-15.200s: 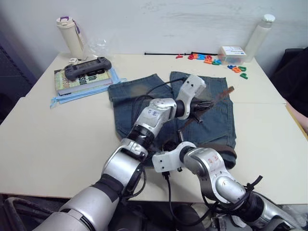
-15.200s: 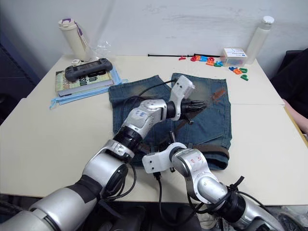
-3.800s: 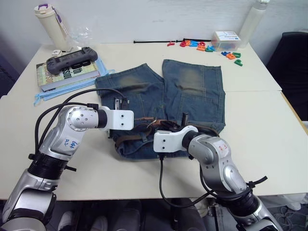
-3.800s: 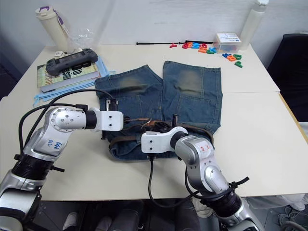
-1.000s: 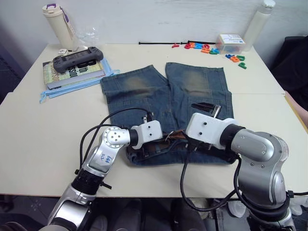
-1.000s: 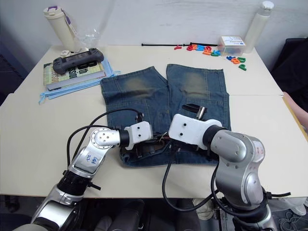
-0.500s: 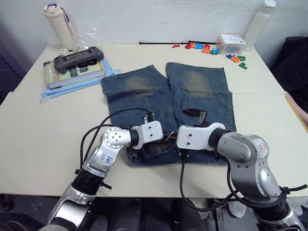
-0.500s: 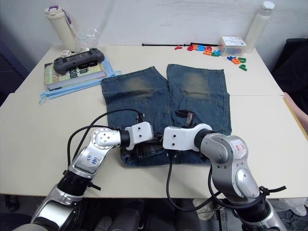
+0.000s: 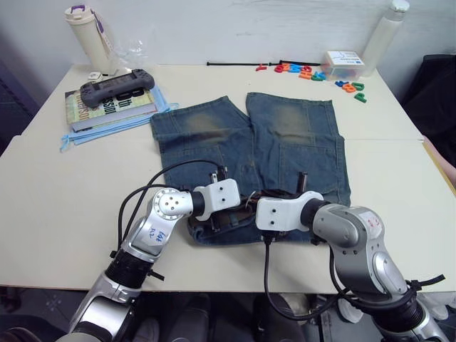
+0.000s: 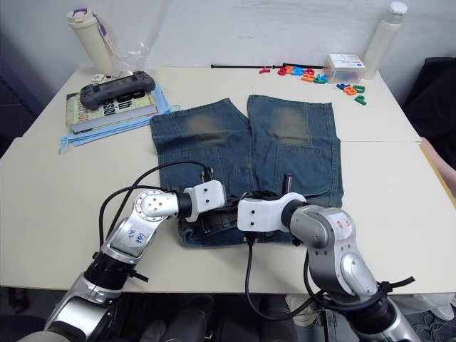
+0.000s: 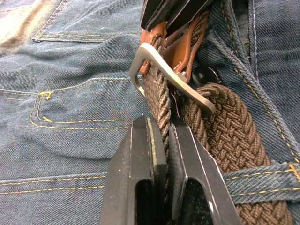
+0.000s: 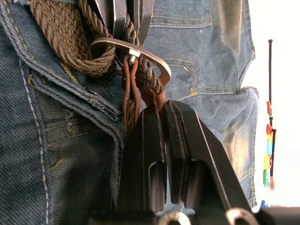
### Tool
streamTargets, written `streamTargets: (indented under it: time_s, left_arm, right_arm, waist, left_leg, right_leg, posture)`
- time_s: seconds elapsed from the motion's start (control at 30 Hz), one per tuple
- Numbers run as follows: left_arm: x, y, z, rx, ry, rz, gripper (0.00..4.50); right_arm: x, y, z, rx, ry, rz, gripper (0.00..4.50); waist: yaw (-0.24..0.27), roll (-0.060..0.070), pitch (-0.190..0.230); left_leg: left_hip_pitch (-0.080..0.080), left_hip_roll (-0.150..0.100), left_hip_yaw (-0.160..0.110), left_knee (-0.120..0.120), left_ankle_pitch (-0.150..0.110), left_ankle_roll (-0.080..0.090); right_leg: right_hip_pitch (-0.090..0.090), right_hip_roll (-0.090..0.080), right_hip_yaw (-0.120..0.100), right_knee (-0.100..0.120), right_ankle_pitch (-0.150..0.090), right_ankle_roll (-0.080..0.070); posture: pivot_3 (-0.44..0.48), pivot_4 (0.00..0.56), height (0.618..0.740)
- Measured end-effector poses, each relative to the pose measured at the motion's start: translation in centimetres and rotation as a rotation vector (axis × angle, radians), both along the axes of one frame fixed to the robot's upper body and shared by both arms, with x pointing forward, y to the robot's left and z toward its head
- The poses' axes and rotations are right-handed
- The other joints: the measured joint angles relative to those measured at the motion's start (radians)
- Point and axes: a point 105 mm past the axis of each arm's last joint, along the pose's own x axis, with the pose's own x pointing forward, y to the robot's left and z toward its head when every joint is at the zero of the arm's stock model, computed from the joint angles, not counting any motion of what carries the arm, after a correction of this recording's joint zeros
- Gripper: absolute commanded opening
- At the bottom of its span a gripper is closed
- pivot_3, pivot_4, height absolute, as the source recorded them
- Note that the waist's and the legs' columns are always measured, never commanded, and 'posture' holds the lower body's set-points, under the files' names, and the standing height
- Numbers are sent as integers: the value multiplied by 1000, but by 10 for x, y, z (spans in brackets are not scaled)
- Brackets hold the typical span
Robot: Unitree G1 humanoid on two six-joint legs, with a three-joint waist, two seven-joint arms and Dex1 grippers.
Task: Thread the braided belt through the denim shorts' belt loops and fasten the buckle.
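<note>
Currently the denim shorts point(image 9: 249, 153) lie flat on the tabletop point(image 9: 64, 192), waistband toward the robot and both legs pointing away from it. The braided belt point(image 11: 224, 136) runs along the waistband, its long axis crosswise to the legs, and passes under one of the belt loops point(image 11: 262, 180) in the left wrist view. The buckle point(image 11: 165, 75) sits near the waistband's middle, its silver frame lying across the strap.

Both grippers meet at the buckle from opposite sides. The left gripper point(image 11: 161, 140) is nearly closed, pinching a run of the braided belt just beside the buckle frame. The right gripper point(image 12: 159, 115) is likewise nearly closed, clamping the tan leather tab where the strap joins the buckle. In the head views the two grippers lie almost end to end over the waistband.

Well apart from the shorts, at the tabletop's far left, a game controller point(image 9: 115, 80) rests on a book point(image 9: 107, 107), with a tall cream bottle point(image 9: 89, 35) behind it. Along the far edge lie a thin black cord point(image 9: 239, 63), coloured plastic letters point(image 9: 299, 70), a small box point(image 9: 342, 63) and a white bottle point(image 9: 385, 32).
</note>
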Motion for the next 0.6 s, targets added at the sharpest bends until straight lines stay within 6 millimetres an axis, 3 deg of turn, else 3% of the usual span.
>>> streamTargets:
  time_s: [0.03, 0.3, 0.53, 0.6]
  left_arm:
    - [0, 1, 0, -4, 2, 2, 0]
    - [-1, 18, 9, -77, 27, 39, 3255]
    - [-18, 54, 27, -225, 150, 58, 3255]
    - [-34, 72, 33, -301, 266, 31, 3255]
  right_arm:
    - [-1, 0, 0, 7, 1, -3, 26]
    - [-3, 0, -1, 35, 5, -19, 0]
    - [-4, -2, -3, 46, 11, -44, 0]
    - [-4, -2, -3, 53, 9, -43, 0]
  waist:
    - [0, 0, 0]
    - [-1, 0, 0]
    - [-4, 0, 0]
    - [-11, 0, 0]
  left_leg:
    - [0, 0, 0, 0, 0, 0]
    - [0, 0, 0, 0, 0, 0]
    - [-1, 1, -1, 0, 0, 0]
    - [-1, 1, -1, 0, 0, 0]
  right_leg:
    - [0, 0, 0, 0, 0, 0]
    - [0, 0, 0, 0, 0, 0]
    - [-1, 0, 0, 0, 0, 0]
    - [-1, 0, 0, 0, 0, 0]
  posture:
    - [0, 150, 654]
    - [0, 150, 654]
    - [0, 150, 654]
    - [0, 150, 654]
